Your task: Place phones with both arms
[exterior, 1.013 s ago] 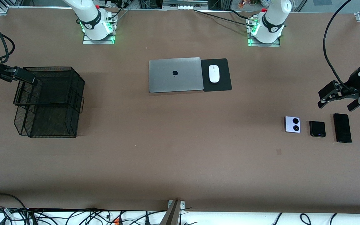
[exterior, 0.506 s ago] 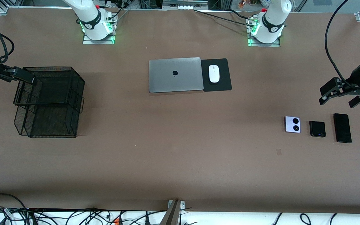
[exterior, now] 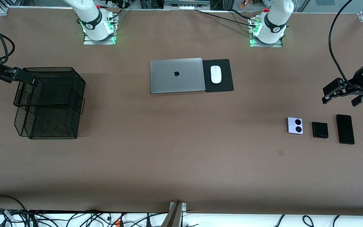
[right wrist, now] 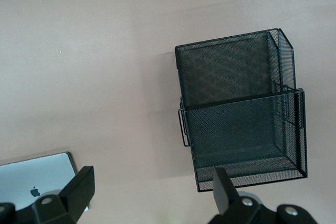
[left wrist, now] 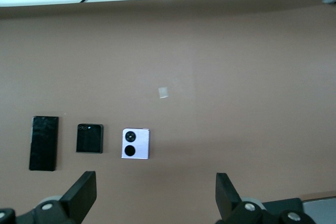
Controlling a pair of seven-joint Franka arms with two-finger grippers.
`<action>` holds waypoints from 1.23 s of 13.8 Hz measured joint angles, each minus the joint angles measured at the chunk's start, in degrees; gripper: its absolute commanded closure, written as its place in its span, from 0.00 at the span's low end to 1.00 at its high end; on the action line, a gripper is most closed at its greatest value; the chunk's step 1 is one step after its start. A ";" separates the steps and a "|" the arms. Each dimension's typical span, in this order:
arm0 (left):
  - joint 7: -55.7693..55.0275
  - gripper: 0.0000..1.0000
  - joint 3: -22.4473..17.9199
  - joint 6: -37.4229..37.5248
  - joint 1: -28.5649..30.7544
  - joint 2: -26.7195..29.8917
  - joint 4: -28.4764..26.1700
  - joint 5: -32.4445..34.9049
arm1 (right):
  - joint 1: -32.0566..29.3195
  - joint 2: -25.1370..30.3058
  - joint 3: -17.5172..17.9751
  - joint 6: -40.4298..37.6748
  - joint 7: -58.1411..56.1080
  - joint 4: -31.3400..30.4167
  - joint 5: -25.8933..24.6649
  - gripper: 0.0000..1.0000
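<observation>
Three phones lie in a row on the brown table toward the left arm's end: a lilac one [exterior: 295, 125] with two black circles, a small black one [exterior: 319, 130] and a long black slab [exterior: 345, 129]. My left gripper [exterior: 340, 97] hangs open and empty over bare table beside that row. The left wrist view shows the lilac phone [left wrist: 136, 144], the small black phone [left wrist: 90, 138] and the slab [left wrist: 43, 143] past my open left gripper [left wrist: 154, 198]. My right gripper [exterior: 24, 77] hovers open over the edge of the mesh basket [exterior: 49, 104]. In its wrist view the right gripper [right wrist: 151, 190] holds nothing.
The black wire-mesh basket [right wrist: 241, 108] stands at the right arm's end. A shut silver laptop [exterior: 176, 75] lies mid-table, with a white mouse [exterior: 216, 74] on a black pad [exterior: 225, 85] beside it. Loose cables run along the table's front edge.
The left gripper has drifted slightly toward the table's end and toward the bases, still open. The right arm has hardly moved. The phones lie where they were.
</observation>
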State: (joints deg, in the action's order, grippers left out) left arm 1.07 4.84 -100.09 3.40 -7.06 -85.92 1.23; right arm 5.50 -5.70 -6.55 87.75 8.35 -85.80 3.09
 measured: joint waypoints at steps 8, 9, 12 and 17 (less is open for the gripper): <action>0.05 0.00 -0.23 -1.89 2.65 -10.74 -0.83 1.85 | 0.02 0.00 0.02 0.00 0.00 0.00 0.07 0.00; 0.09 0.00 -0.25 -3.49 2.98 -12.66 -0.97 2.86 | 0.02 0.00 0.02 0.00 0.00 0.00 0.07 0.00; 1.28 0.00 -0.24 -10.07 3.42 -16.96 -2.76 6.83 | 0.02 0.00 0.02 0.01 0.00 0.00 0.08 0.00; 6.21 0.00 -0.19 -13.76 4.02 -18.26 -5.68 7.11 | 0.03 0.00 0.02 0.01 0.00 0.00 0.09 0.00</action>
State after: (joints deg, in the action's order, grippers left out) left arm 7.28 4.65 -113.85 7.42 -25.32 -91.61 8.33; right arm 5.52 -5.70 -6.53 87.76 8.35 -85.81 3.17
